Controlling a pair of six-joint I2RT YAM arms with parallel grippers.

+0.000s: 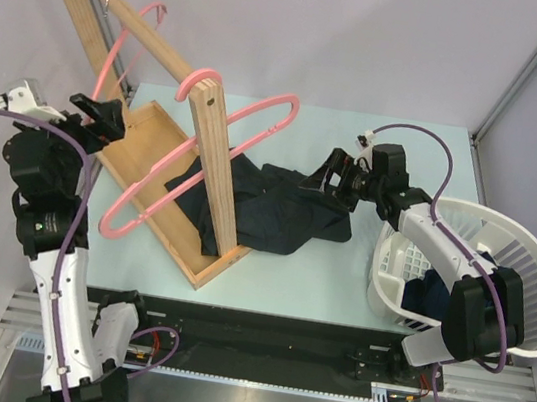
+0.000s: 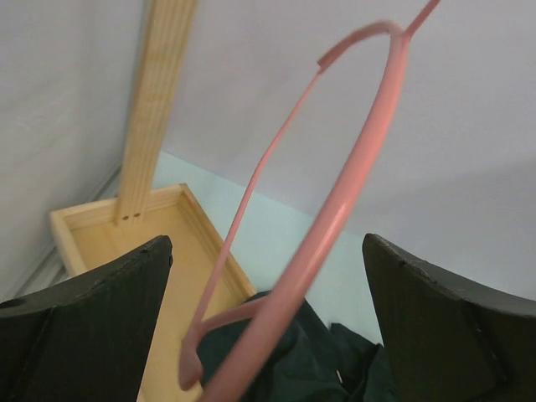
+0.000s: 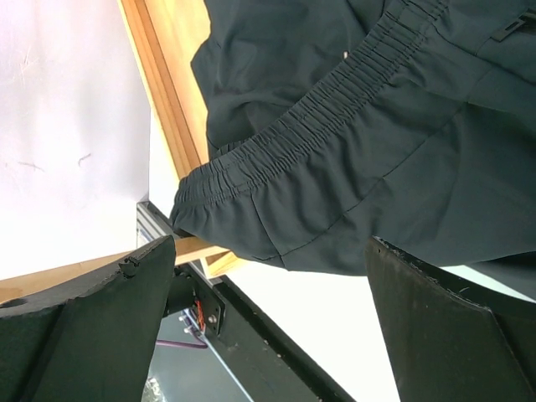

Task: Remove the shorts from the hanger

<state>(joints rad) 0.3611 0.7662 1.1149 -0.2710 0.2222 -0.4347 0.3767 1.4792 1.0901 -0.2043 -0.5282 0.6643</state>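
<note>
Left gripper [image 2: 268,251] is sitting wide open with the pink hanger [image 1: 251,118] running between its fingers, not clamped. Right gripper [image 3: 270,243] is also wide open and holding nothing, hovering well above the right part of the dark green shorts [image 1: 278,207].

Those shorts are lying crumpled on the table [image 1: 317,279]. Their left part is spilling over the edge of the rack's base tray [image 1: 146,142] and lying against the post [image 1: 210,152]. Navy shorts [image 1: 429,291] are lying in the white basket [image 1: 534,251].

The lower end of the hanger is hanging high above the cloth. It's clear, not threaded through.

Risks:
- Nothing is restraining the hanger. A knock from the left arm is going to drag or swing it, maybe off the bar.
- Cloth is wrapping round the post and the tray edge. A sideways pull is likely to snag there and could be shifting or tipping the rack.
- The waistband is bunched, so a shallow pinch is risking a slip mid-lift.
- Left fingers are straddling the hanger. Retracting without clearing it is risking a knock into the second pink hanger [image 1: 121,37].
</note>
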